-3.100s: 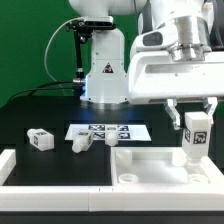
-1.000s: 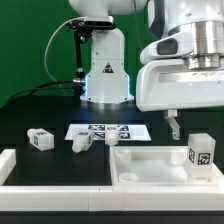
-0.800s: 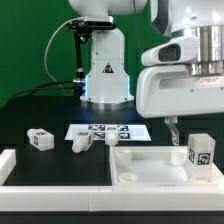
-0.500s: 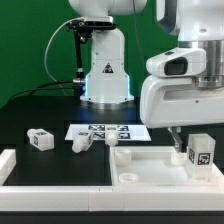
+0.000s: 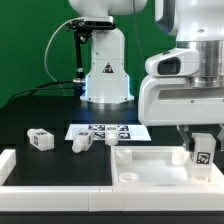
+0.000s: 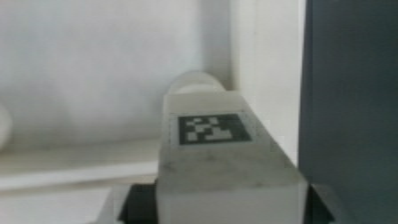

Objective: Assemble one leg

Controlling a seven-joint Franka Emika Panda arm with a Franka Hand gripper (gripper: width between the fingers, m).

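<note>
Exterior view: gripper (image 5: pixel 200 147) straddles upright leg (image 5: pixel 201 157) at panel (image 5: pixel 150 161) corner, rim close.

Black table (image 5: pixel 40 112), green backdrop (image 5: pixel 25 45) at the far side. Marker board (image 5: pixel 108 130) lies flat at centre. White panel (image 5: pixel 150 165) with raised rims, near right. Tagged peg (image 5: pixel 40 139) lies left of the board. Second peg (image 5: pixel 80 143) lies at its near left corner, possibly touching. White rail (image 5: pixel 55 190) runs along the near edge.

You see the leg (image 5: pixel 201 153) (image 6: pixel 214 135), a chunky white block with a black-and-white tag sticker, standing upright at the exterior view's lower right.
</note>
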